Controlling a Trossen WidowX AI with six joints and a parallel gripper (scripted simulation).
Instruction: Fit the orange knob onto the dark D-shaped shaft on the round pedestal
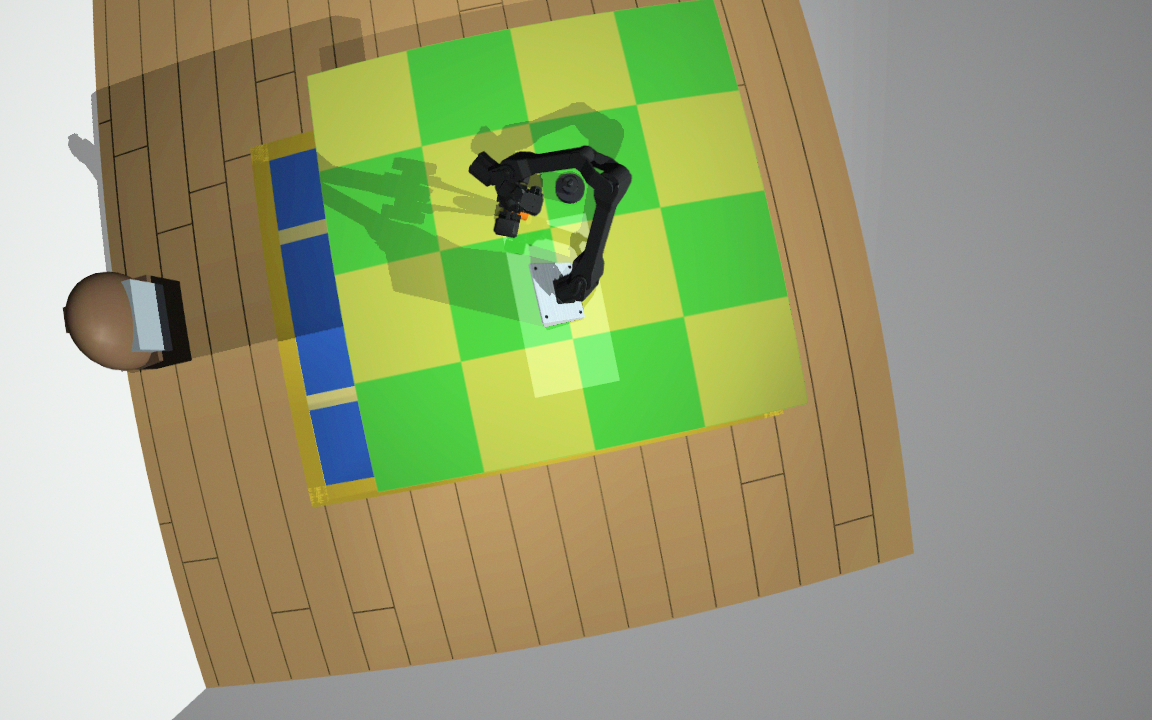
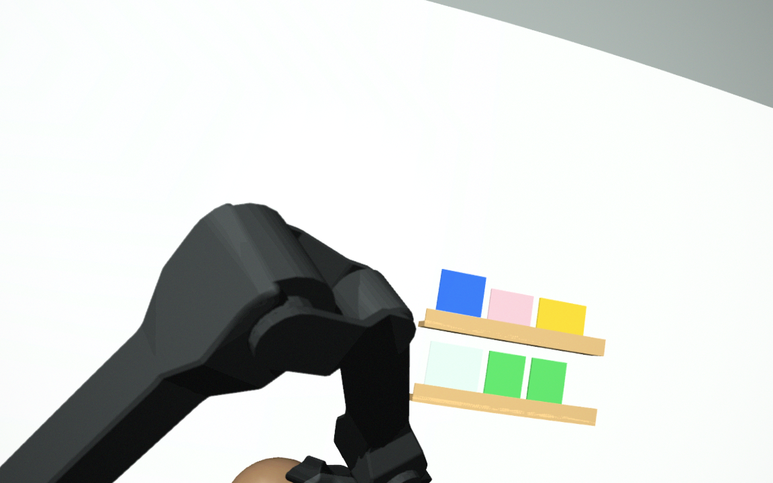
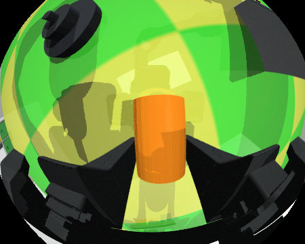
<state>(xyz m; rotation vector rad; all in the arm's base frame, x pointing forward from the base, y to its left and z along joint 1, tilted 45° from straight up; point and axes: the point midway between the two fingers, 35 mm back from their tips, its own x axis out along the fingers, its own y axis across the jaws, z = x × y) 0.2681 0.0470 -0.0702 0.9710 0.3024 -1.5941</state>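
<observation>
The orange knob is an upright cylinder between my fingers. My gripper is shut on it, with one black fingertip against each side. No contact shadow shows at the knob's foot, but I cannot tell for sure how high it is. The knob's hole is hidden. The dark round pedestal stands apart from the knob, at the upper left in the wrist view. Its short shaft points up; its flat side cannot be made out. In the exterior view the knob and pedestal are not in view.
The arm's white base plate stands on the green and yellow checkered table top. The bent arm passes close beside the pedestal. Shelves with coloured blocks hang on the back wall.
</observation>
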